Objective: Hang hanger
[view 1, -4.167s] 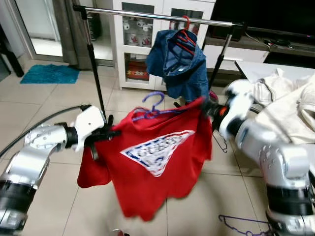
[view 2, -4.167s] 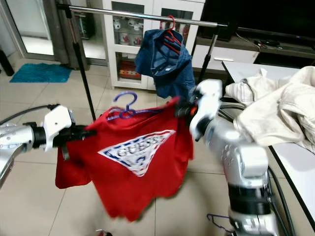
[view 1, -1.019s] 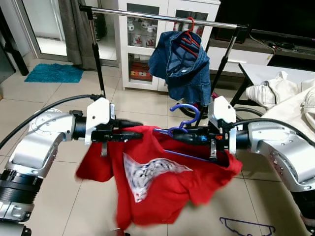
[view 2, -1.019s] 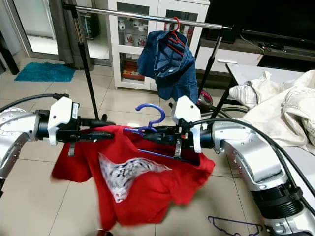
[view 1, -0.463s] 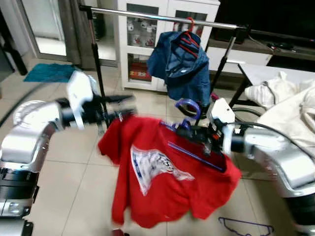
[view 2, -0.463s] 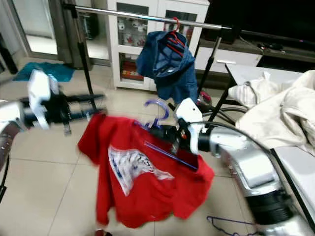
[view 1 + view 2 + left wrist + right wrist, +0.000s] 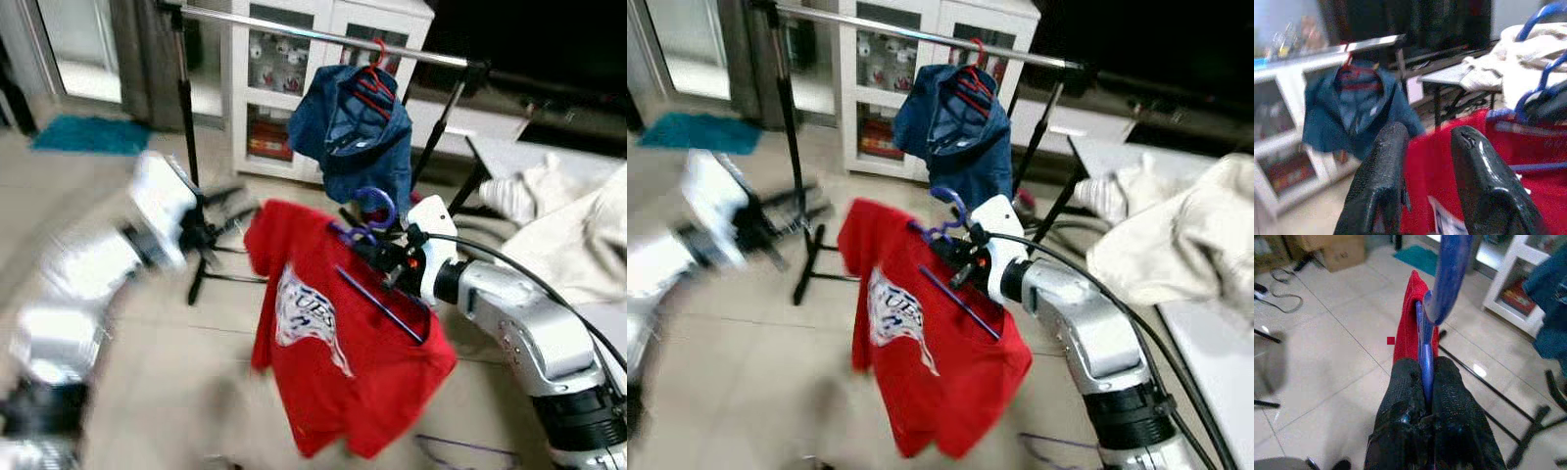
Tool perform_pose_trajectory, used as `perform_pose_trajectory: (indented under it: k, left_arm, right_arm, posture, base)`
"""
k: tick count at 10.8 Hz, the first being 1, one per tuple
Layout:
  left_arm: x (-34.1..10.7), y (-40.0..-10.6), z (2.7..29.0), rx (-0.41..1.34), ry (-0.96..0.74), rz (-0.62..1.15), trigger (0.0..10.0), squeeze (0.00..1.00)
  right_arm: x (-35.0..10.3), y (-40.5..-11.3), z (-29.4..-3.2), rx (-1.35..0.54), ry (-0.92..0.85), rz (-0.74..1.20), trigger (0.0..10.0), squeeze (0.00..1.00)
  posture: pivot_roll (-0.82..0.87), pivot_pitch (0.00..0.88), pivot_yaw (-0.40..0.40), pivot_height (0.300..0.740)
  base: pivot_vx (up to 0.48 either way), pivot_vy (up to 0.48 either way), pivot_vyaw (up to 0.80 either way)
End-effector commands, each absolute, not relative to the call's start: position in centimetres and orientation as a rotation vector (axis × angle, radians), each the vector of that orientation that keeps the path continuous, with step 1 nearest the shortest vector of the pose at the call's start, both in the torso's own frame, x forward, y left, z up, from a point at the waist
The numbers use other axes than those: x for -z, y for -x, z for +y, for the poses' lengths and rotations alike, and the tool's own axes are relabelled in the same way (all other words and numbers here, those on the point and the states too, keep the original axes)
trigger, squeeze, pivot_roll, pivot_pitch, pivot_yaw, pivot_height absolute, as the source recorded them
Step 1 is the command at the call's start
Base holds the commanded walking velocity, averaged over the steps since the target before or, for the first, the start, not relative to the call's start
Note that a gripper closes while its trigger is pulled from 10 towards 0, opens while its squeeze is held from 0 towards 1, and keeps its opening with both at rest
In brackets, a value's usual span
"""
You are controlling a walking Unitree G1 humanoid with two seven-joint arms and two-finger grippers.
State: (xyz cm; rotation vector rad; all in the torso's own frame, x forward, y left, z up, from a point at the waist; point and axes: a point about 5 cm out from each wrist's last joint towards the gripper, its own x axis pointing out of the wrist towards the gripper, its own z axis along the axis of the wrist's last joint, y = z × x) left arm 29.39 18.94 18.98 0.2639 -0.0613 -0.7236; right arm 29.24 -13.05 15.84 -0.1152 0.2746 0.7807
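A red T-shirt (image 7: 333, 333) with a white logo hangs on a purple hanger (image 7: 377, 208). My right gripper (image 7: 380, 257) is shut on the hanger below its hook, and in the right wrist view the fingers (image 7: 1447, 396) clamp the purple bar (image 7: 1426, 362). The hook sits just below a blue denim garment (image 7: 358, 137) that hangs by a red hanger (image 7: 374, 70) on the metal rail (image 7: 294, 29). My left gripper (image 7: 230, 204), blurred, is left of the shirt and apart from it. In the left wrist view its fingers (image 7: 1383, 186) stand open with nothing between them.
The rack's black post and feet (image 7: 196, 264) stand behind my left arm. A white glass-door cabinet (image 7: 279, 73) is behind the rail. Pale clothes (image 7: 588, 235) pile on a table at the right. A spare purple hanger (image 7: 460, 450) lies on the tiled floor.
My left gripper has let go of the shirt's shoulder and moved up. The shirt now hangs from the hanger in my right gripper, farther right. The camera also shifted.
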Motion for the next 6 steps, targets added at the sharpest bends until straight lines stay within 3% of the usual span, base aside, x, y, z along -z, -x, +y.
perform_pose_trajectory:
  k: [1,6]
  left_arm:
    - [-19.8,-29.3,18.1,0.686,-0.273,-0.098,10.0,0.00]
    - [-17.7,-26.8,17.9,0.369,-0.101,-0.095,10.0,0.00]
  right_arm:
    - [-16.8,-29.8,-14.4,-0.725,0.122,0.263,0.0,0.00]
    - [-17.6,-29.3,-14.9,-0.716,0.162,0.313,0.0,0.00]
  posture:
    - [-0.03,0.000,-0.196,0.740]
    - [-0.06,0.000,-0.203,0.740]
  base:
    - [0.000,0.000,0.00]
    - [0.000,0.000,0.00]
